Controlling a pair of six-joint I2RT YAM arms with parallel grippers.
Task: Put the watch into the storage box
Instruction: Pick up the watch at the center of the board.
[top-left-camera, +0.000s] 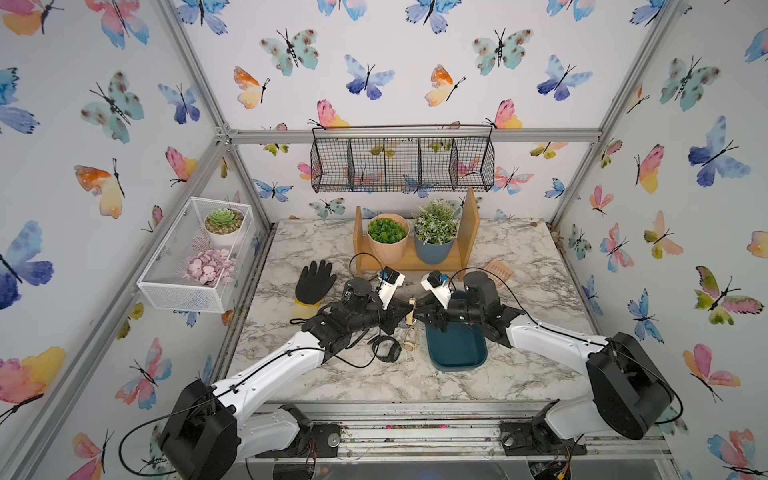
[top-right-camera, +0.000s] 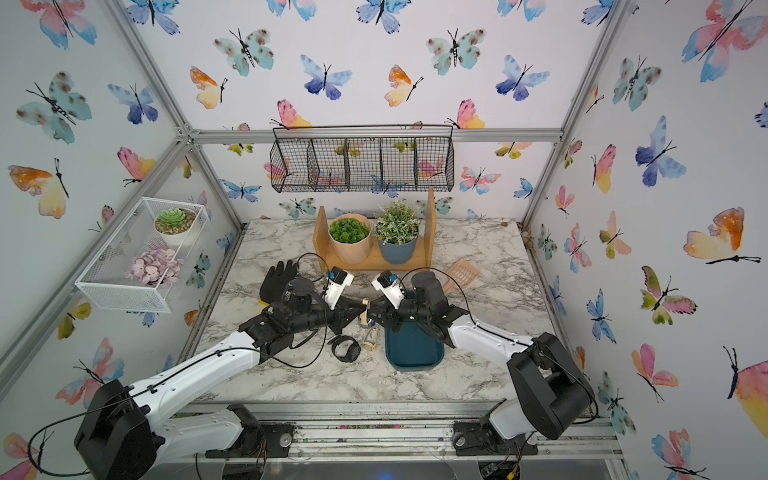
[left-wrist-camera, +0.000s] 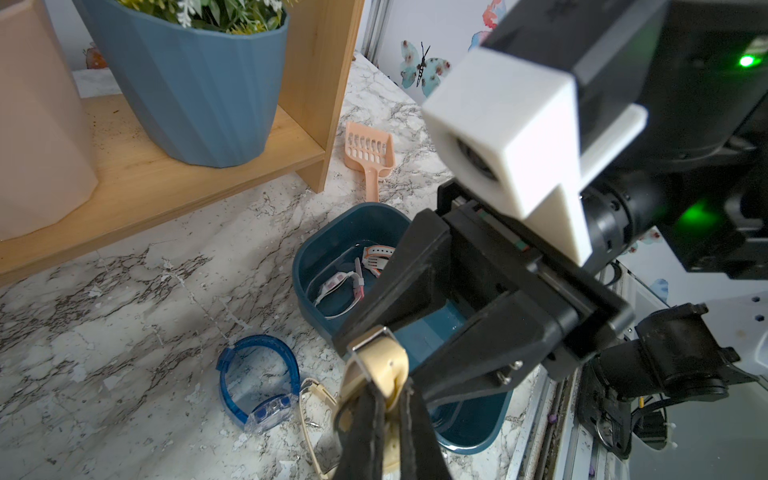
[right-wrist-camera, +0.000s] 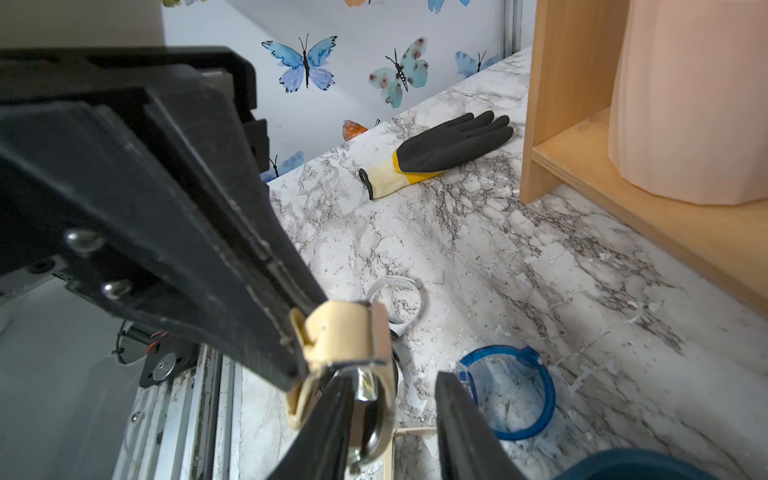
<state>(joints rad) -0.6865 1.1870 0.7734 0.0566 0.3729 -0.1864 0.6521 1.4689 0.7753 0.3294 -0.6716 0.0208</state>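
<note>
Likely failure: landing on the desk (top-left-camera: 332, 386) instead of the storage box (top-left-camera: 457, 349), if the left tool (left-wrist-camera: 386, 388) is letting go before the right tool (right-wrist-camera: 390, 382) is gripping. Left is clamping the watch (left-wrist-camera: 382, 361) tight by its strap; right is straddling it, jaws part open. Box is sitting just below the right one, carrying two other watches (left-wrist-camera: 338, 286).

White butterfly-patterned wall panels (top-left-camera: 415, 50) in aluminium framing (top-left-camera: 540, 135) enclose a grey-veined white marble tabletop (top-left-camera: 332, 386); lighting even.
</note>
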